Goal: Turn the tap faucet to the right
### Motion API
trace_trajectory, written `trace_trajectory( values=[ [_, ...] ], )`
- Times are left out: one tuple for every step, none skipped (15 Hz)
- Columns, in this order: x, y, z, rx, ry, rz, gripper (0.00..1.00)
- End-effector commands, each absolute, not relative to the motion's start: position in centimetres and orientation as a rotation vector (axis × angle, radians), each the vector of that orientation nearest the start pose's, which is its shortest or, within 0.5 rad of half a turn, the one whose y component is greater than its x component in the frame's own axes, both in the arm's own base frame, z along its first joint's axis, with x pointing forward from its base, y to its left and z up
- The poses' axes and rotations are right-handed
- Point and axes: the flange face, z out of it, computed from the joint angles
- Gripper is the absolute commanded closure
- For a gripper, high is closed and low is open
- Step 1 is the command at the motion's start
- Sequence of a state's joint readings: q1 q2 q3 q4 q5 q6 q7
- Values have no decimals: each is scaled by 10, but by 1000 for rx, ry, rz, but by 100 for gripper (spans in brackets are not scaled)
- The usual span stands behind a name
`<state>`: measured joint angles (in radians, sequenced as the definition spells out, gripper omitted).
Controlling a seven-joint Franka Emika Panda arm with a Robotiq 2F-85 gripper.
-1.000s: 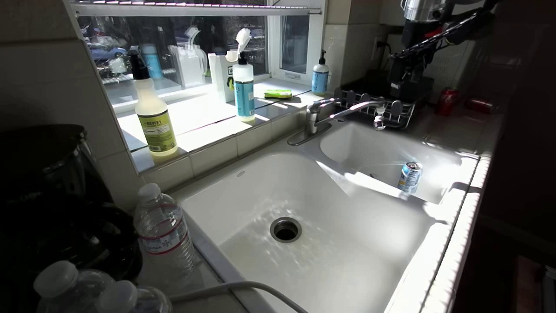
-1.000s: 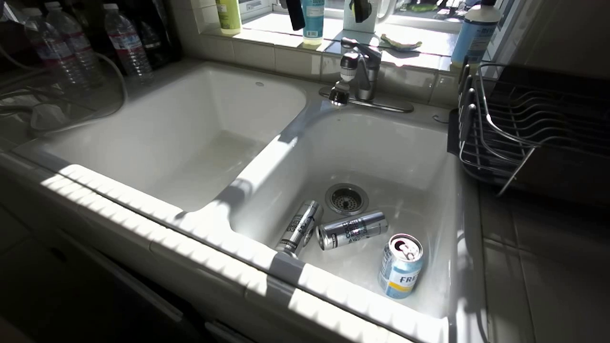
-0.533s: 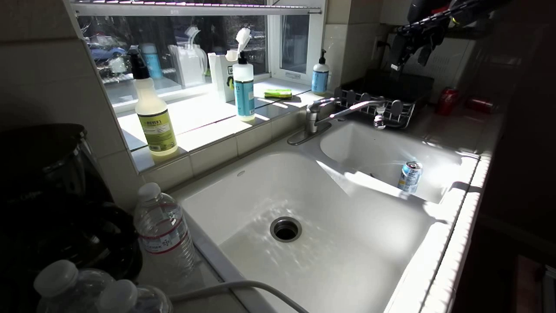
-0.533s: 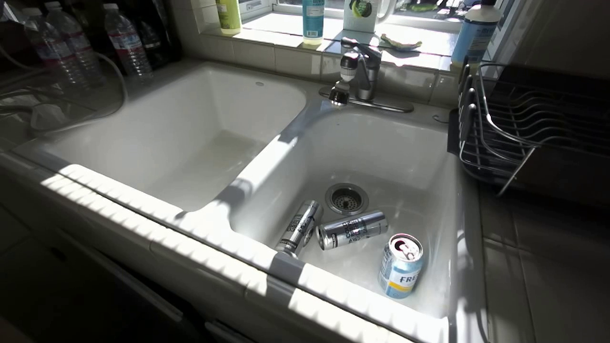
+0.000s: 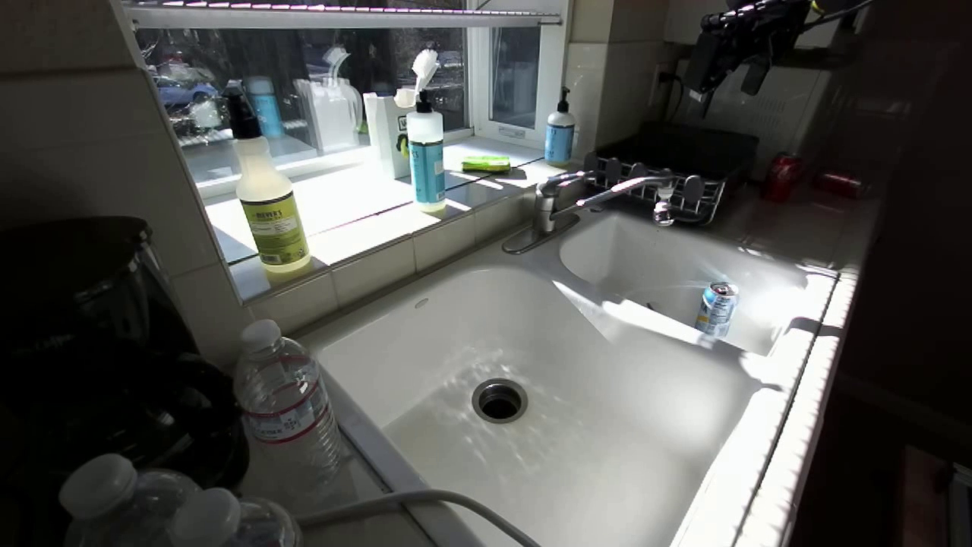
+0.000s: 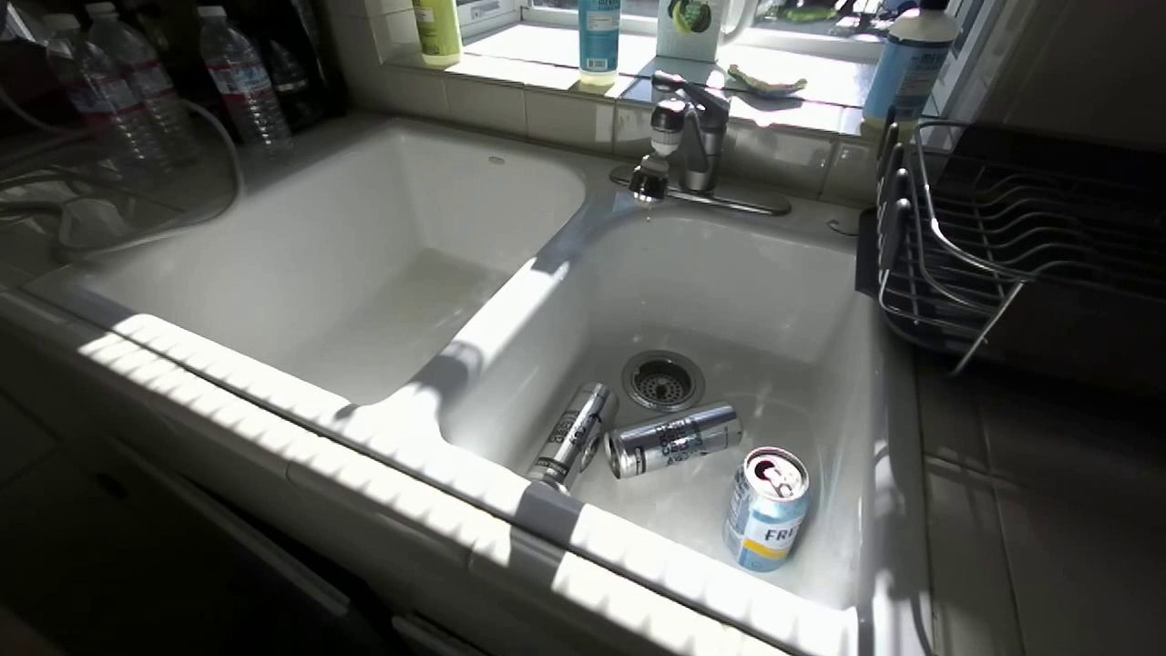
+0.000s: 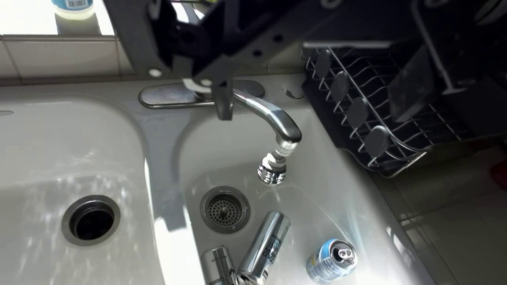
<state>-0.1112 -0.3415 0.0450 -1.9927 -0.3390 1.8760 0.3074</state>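
Note:
The chrome tap faucet [image 5: 619, 187] stands on the sink's back ledge, and it shows in both exterior views [image 6: 701, 150]. Its spout points out over the smaller basin with the cans. In the wrist view the spout [image 7: 273, 114] reaches forward to a white and chrome nozzle [image 7: 272, 169]. My gripper [image 7: 314, 117] comes in from the top of the wrist view with its fingers wide apart and nothing between them. One finger [image 7: 225, 105] overlaps the spout's root, hiding it and the handle. In an exterior view my gripper [image 5: 725, 90] hangs above the dish rack, apart from the faucet.
A wire dish rack [image 6: 966, 255] stands right beside the smaller basin. Soap bottles [image 5: 427, 163] and a white box [image 6: 692, 32] line the window sill. Several cans [image 6: 674, 442] lie or stand in the smaller basin. Water bottles [image 5: 287, 395] stand at the far end of the counter.
My gripper has risen and tilted above the dish rack. Its fingers, which showed at the top of an exterior view before the window, have left that view. The faucet has not moved.

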Motion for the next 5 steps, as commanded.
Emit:
trace_trajectory(
  values=[
    [469, -53, 631, -3389, 527, -456, 0],
    [470, -54, 630, -3389, 529, -453, 0],
    [470, -55, 629, -3389, 531, -449, 0],
    [470, -55, 629, -3389, 532, -448, 0],
    [470, -55, 628, -3389, 532, -447, 0]
  ],
)
